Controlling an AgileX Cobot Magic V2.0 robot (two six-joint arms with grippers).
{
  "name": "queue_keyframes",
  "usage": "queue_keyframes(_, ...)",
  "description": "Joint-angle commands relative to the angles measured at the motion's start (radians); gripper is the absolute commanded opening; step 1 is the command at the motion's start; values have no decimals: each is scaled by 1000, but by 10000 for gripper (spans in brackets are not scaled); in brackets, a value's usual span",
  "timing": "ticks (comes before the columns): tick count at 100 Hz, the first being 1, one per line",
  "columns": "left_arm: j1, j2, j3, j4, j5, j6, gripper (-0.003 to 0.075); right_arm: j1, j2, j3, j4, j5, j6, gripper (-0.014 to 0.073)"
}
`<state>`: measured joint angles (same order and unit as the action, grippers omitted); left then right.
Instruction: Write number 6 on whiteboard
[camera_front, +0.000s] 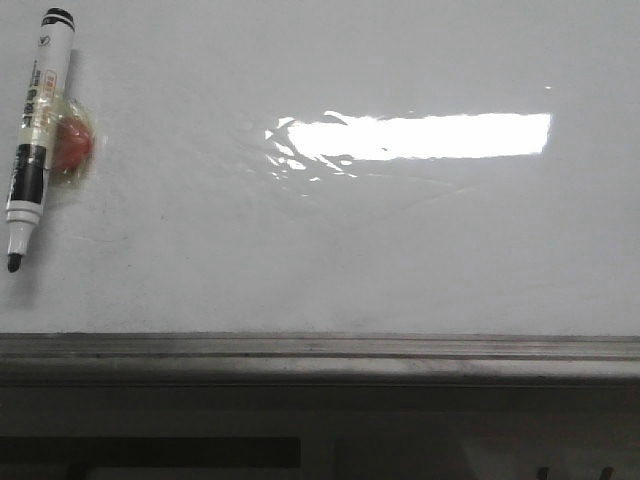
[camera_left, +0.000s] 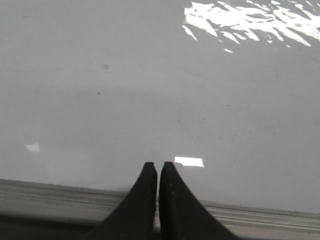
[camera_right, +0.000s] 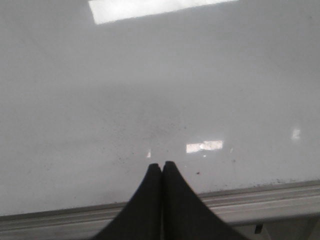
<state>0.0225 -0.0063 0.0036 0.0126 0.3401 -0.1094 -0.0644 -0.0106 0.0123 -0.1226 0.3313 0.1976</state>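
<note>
The place looks like a robot test bench in a lab or an office room, though little shows it. A glossy whiteboard (camera_front: 400, 250) fills the view and mirrors a long ceiling lamp. A grey metal rail (camera_front: 320, 352) runs along its lower edge. A marker (camera_front: 35, 135) lies on the board.

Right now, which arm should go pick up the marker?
Probably the left. The marker lies at the whiteboard's far left, the left arm's side. Both grippers are shut and empty.
</note>
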Motion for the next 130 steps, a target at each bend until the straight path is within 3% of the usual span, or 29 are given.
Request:
queue_keyframes(1,1,-30,46,7,-59,-3,-19,-6,-19,28,-2,-18,-6,-64)
queue_keyframes(31,1,-30,46,219,-73,-3,-19,-6,-19,28,-2,-18,-6,-64)
queue_keyframes(44,1,-30,46,228,-94,-3,-19,-6,-19,28,-2,-30,-6,-64)
queue_keyframes(59,1,-30,46,132,-161,-3,-19,-6,-19,28,-2,-59,-6,-64)
queue_keyframes(84,1,-30,46,118,-169,-3,-19,-6,-19,28,17,-136,-6,-64)
queue_keyframes(104,1,-30,46,67,-252,-3,-19,-6,-19,28,56,-188,-6,-64)
queue_keyframes(118,1,-30,40,-21,-285,-3,-19,-6,-17,28,54,-268,-17,-64)
queue_keyframes(130,1,-30,25,-13,-281,-3,-19,-6,-11,28,38,-366,-26,-64)
